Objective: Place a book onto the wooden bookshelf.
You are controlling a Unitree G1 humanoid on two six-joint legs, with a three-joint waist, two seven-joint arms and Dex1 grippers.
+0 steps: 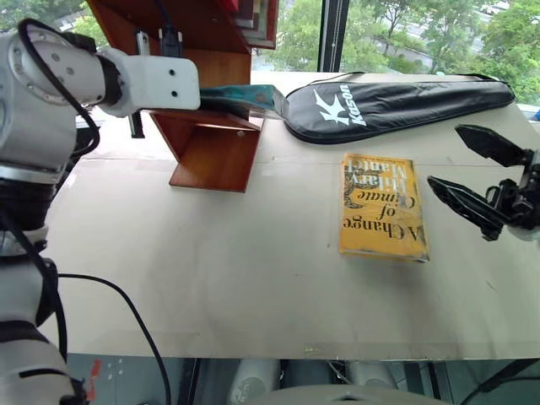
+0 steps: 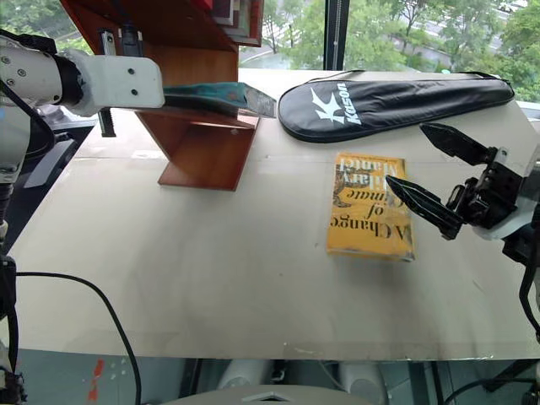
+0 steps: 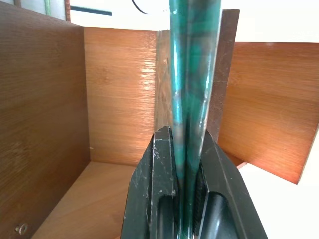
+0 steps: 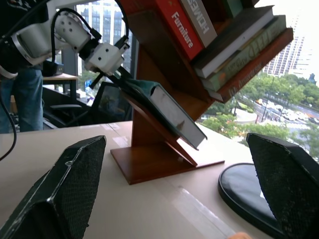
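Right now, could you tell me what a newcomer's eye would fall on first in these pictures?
Probably the left tool, shut on a thin teal-green book and holding it over the lower board of the reddish-brown wooden bookshelf at the table's far left. Next, the yellow-orange book with black ornate lettering lying flat on the pale table, with the open right tool beside it. Behind lies a black racket bag.

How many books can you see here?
About 8: a green book in the left hand, a yellow book on the table, roughly six on the shelf; more may be hidden.
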